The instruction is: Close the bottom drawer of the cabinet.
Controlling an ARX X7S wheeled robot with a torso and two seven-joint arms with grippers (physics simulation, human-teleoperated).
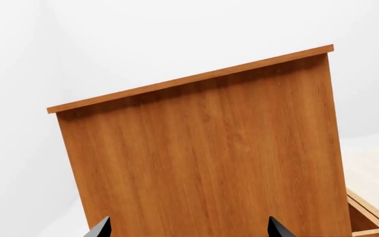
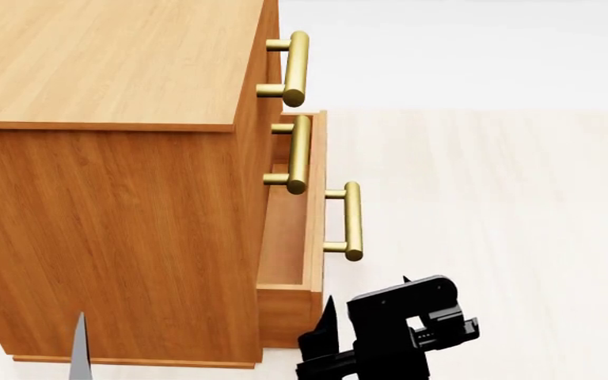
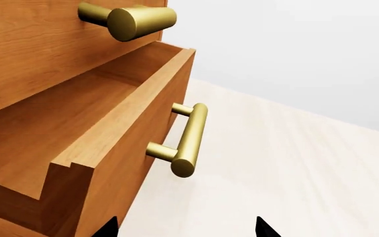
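The cabinet (image 2: 114, 198) stands at the left of the head view, its plain side towards me and its front facing right. The bottom drawer (image 2: 313, 214) is pulled partly out, its brass handle (image 2: 351, 222) sticking out past the two handles above. My right gripper (image 2: 367, 309) is low, in front of the drawer's near corner, open and empty. In the right wrist view the drawer (image 3: 110, 148) and its handle (image 3: 189, 140) lie just ahead of the right gripper (image 3: 186, 229). My left gripper (image 1: 189, 229) is open and empty, facing the cabinet's side panel (image 1: 209, 163).
The top handle (image 2: 295, 67) and middle handle (image 2: 298, 154) sit on shut drawers. A pale wooden floor (image 2: 494, 198) stretches right of the cabinet. One left fingertip (image 2: 77, 352) shows low in front of the cabinet's side. White walls lie behind.
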